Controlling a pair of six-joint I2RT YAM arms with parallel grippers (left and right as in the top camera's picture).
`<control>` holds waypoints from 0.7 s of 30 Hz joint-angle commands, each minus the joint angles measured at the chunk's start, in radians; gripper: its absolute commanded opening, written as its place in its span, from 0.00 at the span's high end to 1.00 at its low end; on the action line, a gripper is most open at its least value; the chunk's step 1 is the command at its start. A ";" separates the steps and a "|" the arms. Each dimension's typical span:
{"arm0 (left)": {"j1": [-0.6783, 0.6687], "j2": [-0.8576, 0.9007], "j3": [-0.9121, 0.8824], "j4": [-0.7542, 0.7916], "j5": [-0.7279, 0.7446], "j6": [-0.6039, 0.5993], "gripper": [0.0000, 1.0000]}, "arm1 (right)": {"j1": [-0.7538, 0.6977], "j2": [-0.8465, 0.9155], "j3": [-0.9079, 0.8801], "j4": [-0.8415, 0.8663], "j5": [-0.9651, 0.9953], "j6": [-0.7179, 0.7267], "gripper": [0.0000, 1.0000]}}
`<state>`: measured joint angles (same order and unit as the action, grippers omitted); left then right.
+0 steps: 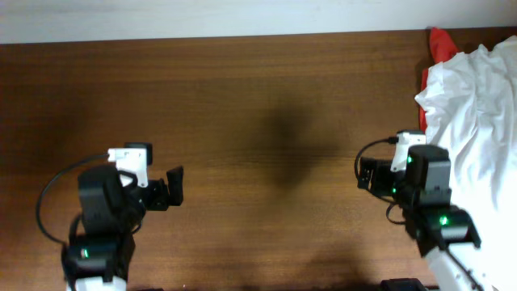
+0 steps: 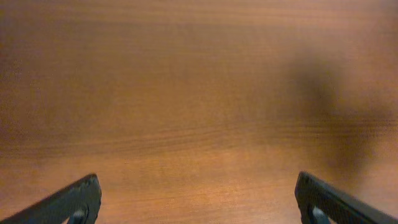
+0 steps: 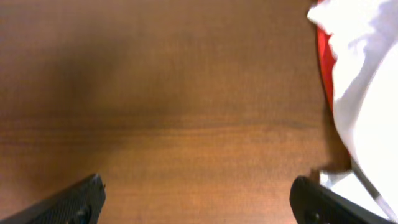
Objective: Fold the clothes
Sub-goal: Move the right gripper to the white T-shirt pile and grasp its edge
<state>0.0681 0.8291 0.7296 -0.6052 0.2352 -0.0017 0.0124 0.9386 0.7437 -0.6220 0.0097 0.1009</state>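
The T-shirt lies in a loose, unfolded heap at the right edge of the table and runs out of the overhead view on that side. It is white and thin. Its surface is heavily wrinkled, with soft ridges, shadowed creases and an uneven, lumpy left border. From the right wrist view it shows as a bright white mass along the table's right side, and its edge curves inward.

A red cloth peeks out from under the T-shirt's far-left border, near the table's far right corner. Only a narrow strip of it shows.

The left gripper is over the near left part of the table, with its jaws spread wide and only bare wood between them. The right gripper is over the near right part of the table, just beside the T-shirt's left border. It is likewise wide apart and holds nothing.
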 commanded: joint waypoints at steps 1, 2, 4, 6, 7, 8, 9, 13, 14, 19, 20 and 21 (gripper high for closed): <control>0.004 0.106 0.128 -0.094 0.123 -0.006 0.01 | -0.006 0.093 0.135 -0.102 0.001 0.005 0.01; 0.004 0.128 0.164 -0.137 0.150 -0.006 0.01 | -0.006 0.119 0.164 -0.142 -0.002 0.005 0.02; 0.004 0.137 0.185 -0.159 0.168 -0.006 0.01 | -0.006 0.135 0.182 -0.177 -0.001 0.005 0.01; 0.004 0.134 0.185 -0.158 0.169 -0.006 0.01 | -0.006 0.135 0.182 -0.190 0.034 0.005 0.01; 0.004 0.134 0.185 -0.156 0.169 -0.006 0.01 | -0.006 0.135 0.182 -0.190 0.063 0.005 0.01; 0.004 0.134 0.185 -0.155 0.169 -0.006 0.01 | -0.006 0.136 0.182 -0.190 0.114 0.005 0.01; 0.004 0.134 0.185 -0.156 0.169 -0.006 0.01 | -0.006 0.142 0.182 -0.190 0.163 0.011 0.01; 0.004 0.134 0.185 -0.130 0.169 -0.006 0.01 | -0.063 0.251 0.182 -0.192 0.330 0.057 0.01; 0.004 0.134 0.185 -0.127 0.169 -0.006 0.01 | -0.097 0.298 0.182 -0.206 0.343 0.089 0.01; 0.004 0.134 0.185 -0.129 0.169 -0.007 0.07 | -0.243 0.507 0.182 -0.211 0.343 0.130 0.03; 0.004 0.134 0.185 -0.129 0.169 -0.007 0.07 | -0.256 0.535 0.182 -0.209 0.342 0.130 0.05; 0.004 0.134 0.185 -0.129 0.169 -0.007 0.07 | -0.271 0.573 0.182 -0.207 0.339 0.131 0.05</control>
<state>0.0681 0.9649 0.8925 -0.7376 0.3897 -0.0048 -0.2237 1.4441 0.9131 -0.8314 0.3225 0.2096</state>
